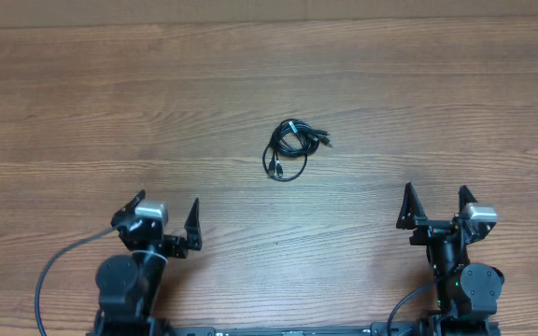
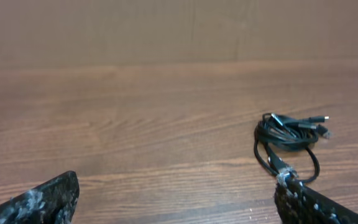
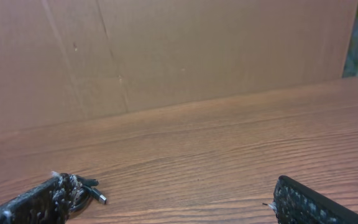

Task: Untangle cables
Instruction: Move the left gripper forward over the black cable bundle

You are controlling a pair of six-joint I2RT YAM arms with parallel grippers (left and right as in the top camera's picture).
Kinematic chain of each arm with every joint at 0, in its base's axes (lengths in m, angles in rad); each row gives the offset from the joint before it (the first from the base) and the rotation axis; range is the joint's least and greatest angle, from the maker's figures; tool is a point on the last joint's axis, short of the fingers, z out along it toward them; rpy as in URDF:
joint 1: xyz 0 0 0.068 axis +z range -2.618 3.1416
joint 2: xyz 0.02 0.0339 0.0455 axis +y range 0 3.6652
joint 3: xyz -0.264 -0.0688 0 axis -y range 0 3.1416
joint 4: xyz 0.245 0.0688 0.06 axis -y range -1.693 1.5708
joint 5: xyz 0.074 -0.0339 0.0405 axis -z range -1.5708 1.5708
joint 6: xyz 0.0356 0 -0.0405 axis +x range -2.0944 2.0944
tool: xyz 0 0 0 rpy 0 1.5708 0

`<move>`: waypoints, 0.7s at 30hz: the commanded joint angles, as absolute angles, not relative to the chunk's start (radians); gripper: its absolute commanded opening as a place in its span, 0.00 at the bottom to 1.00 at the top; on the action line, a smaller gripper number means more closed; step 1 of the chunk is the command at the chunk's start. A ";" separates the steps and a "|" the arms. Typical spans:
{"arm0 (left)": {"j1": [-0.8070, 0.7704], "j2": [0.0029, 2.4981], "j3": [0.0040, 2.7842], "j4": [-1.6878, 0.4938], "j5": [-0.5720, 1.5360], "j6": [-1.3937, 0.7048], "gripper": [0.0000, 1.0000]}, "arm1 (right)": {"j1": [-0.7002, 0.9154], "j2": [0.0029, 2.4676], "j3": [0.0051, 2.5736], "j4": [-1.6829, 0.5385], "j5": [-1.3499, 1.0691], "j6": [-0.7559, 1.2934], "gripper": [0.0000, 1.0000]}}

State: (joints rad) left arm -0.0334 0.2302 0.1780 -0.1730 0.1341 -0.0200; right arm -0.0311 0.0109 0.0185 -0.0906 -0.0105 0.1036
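The cables [image 1: 290,147] are thin black cords with small plug ends, tangled into one small loose coil at the middle of the wooden table [image 1: 269,84]. The coil also shows in the left wrist view [image 2: 288,140], ahead and to the right. In the right wrist view only a plug end [image 3: 95,193] shows past the left finger. My left gripper [image 1: 163,217] is open and empty near the front left. My right gripper [image 1: 434,207] is open and empty near the front right. Both are well short of the coil.
A brown cardboard wall [image 3: 166,56] stands along the table's far edge. A thicker black cord [image 1: 54,266] loops from the left arm's base at the front left.
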 commanded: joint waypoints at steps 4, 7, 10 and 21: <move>-0.040 0.508 0.330 -0.176 0.141 -0.029 1.00 | -0.026 0.003 0.008 -0.084 -0.001 0.100 1.00; -0.040 0.641 0.409 -0.182 0.175 -0.022 1.00 | -0.026 0.003 0.008 -0.084 -0.001 0.100 1.00; -0.040 0.823 0.554 -0.261 0.204 -0.022 0.99 | -0.026 0.003 0.008 -0.084 -0.001 0.100 1.00; -0.040 1.227 0.929 -0.617 0.214 -0.022 1.00 | -0.026 0.003 0.008 -0.084 -0.001 0.100 1.00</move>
